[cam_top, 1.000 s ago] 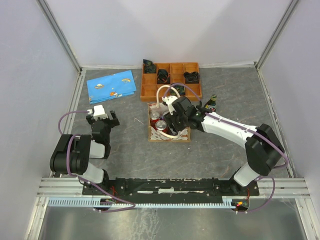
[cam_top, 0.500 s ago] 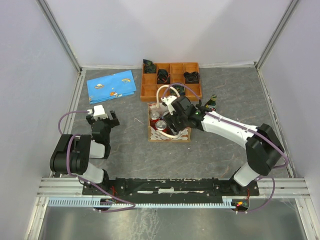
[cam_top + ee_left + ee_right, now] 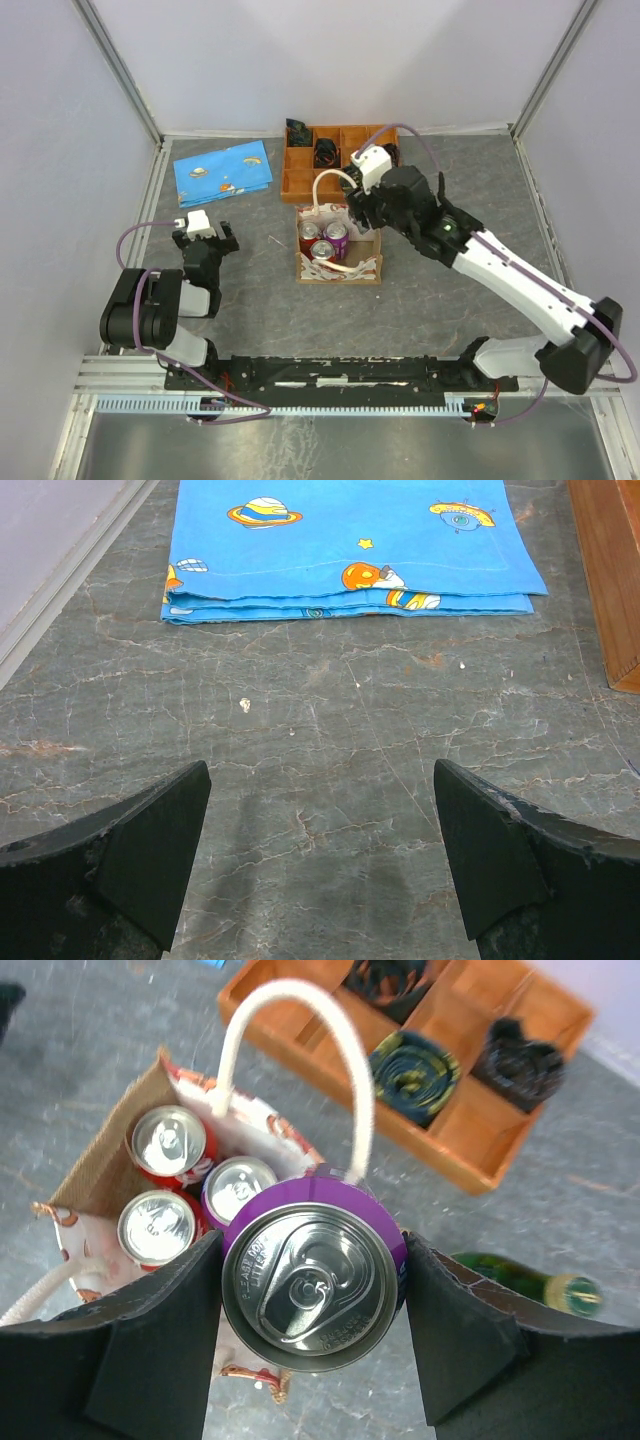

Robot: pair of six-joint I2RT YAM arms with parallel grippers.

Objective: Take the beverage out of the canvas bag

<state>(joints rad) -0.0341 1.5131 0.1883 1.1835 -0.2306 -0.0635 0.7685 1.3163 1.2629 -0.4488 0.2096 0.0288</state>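
1. The right tool (image 3: 312,1332) pinches a purple can (image 3: 312,1285) by its sides, one finger pressed on each side. The can is tilted.
2. The purple can hangs above the canvas bag (image 3: 105,1160), over the bag's far right corner, just beside a white handle (image 3: 290,1000).
3. Inside the bag stand three cans (image 3: 168,1142): two red and one purple.
4. Behind the bag is an orange tray (image 3: 440,1150). To the right of the bag, a green bottle (image 3: 520,1280) is on the surface (image 3: 330,730).
5. The left tool (image 3: 320,860) is spread and holds nothing. It is well to the left of the bag and faces a blue cloth (image 3: 350,540).
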